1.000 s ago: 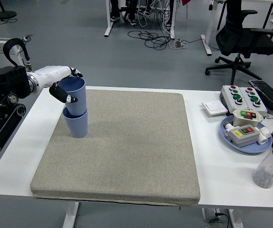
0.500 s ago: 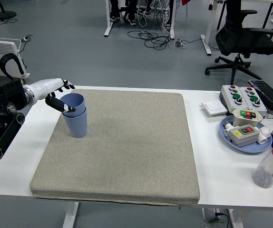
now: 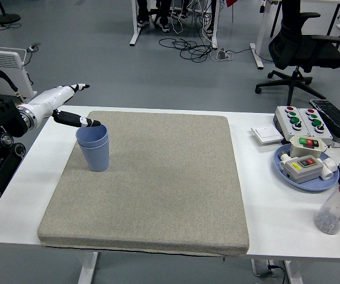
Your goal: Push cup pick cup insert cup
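Observation:
Two blue cups (image 3: pixel 93 148) stand nested, one inside the other, upright on the grey mat (image 3: pixel 152 183) near its far left corner. My left hand (image 3: pixel 69 106) is white with black fingertips and reaches in from the left, just behind and left of the cups. It is open, fingers spread, thumb tip close to the cups' rim, holding nothing. My right hand is out of view.
At the right stand a button box (image 3: pixel 301 120), a blue plate (image 3: pixel 285 171) with switch boxes, a white pad (image 3: pixel 268 135) and a red-capped bottle (image 3: pixel 338 207). An office chair (image 3: pixel 303 47) is behind the table.
The upper cup dropped fully into the lower one. My left hand let go of it, opened and drew back to the left and up.

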{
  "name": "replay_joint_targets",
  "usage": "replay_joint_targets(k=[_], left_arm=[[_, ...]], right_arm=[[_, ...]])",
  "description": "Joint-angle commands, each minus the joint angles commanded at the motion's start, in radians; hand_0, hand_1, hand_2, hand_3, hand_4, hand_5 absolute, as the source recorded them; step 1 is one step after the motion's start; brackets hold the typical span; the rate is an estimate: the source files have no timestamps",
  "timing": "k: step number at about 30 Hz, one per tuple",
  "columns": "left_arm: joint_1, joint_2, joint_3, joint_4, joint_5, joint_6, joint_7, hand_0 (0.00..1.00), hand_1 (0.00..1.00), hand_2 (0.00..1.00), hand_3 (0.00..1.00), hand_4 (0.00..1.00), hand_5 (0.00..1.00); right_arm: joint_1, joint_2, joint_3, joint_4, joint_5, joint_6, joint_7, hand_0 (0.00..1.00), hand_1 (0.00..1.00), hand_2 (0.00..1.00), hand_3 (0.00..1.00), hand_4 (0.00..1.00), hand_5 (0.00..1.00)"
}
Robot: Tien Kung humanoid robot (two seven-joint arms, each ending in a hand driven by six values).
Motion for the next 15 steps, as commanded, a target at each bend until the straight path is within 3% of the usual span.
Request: replay_joint_targets(k=[1,2,5,7,8,13,14,15], left_arm=[[0.01,-0.006,-0.03,-0.016,-0.045,0.046,-0.011,0.971,0.978,0.998,0.998,0.998,0.622],[0.038,-0.031,-0.07,-0.052,-0.089,0.091,-0.012,0.755,0.772,0.763,0.72,0.689,0.706],[0.097,-0.07,-0.165,-0.137,-0.213,0.211,-0.005,0.755,0.772,0.763,0.72,0.689,0.706],[0.145,-0.085,-0.19,-0.19,-0.297,0.257,0.006,0.755,0.772,0.763,0.72,0.689,0.706],[0.174,-0.091,-0.199,-0.221,-0.343,0.254,0.023,0.793,0.826,0.828,0.803,0.549,0.998],[0.327,-0.106,-0.232,-0.364,-0.551,0.2,0.089,0.793,0.826,0.828,0.803,0.549,0.998],[0.343,-0.108,-0.236,-0.379,-0.584,0.194,0.093,0.872,0.882,0.902,0.881,0.544,0.998],[0.383,-0.114,-0.247,-0.415,-0.629,0.187,0.098,0.872,0.882,0.902,0.881,0.544,0.998]], right_arm=[[0.0,0.0,0.001,0.0,0.0,0.0,0.0,0.727,0.662,0.668,0.585,0.1,0.542],[0.0,0.001,0.004,0.0,-0.004,0.0,0.0,0.726,0.662,0.668,0.585,0.099,0.543],[0.001,0.002,0.012,0.0,-0.012,0.001,0.001,0.726,0.662,0.668,0.585,0.099,0.543],[0.002,0.002,0.016,0.0,-0.017,0.001,0.002,0.726,0.662,0.668,0.585,0.099,0.543],[0.003,0.002,0.019,0.0,-0.02,0.001,0.002,0.726,0.662,0.669,0.584,0.098,0.543],[0.007,0.004,0.033,0.0,-0.029,0.001,0.006,0.726,0.662,0.669,0.584,0.098,0.543],[0.007,0.004,0.034,0.0,-0.03,0.001,0.006,0.726,0.663,0.668,0.584,0.099,0.548],[0.009,0.005,0.04,0.0,-0.033,0.001,0.008,0.726,0.663,0.668,0.584,0.099,0.548]])
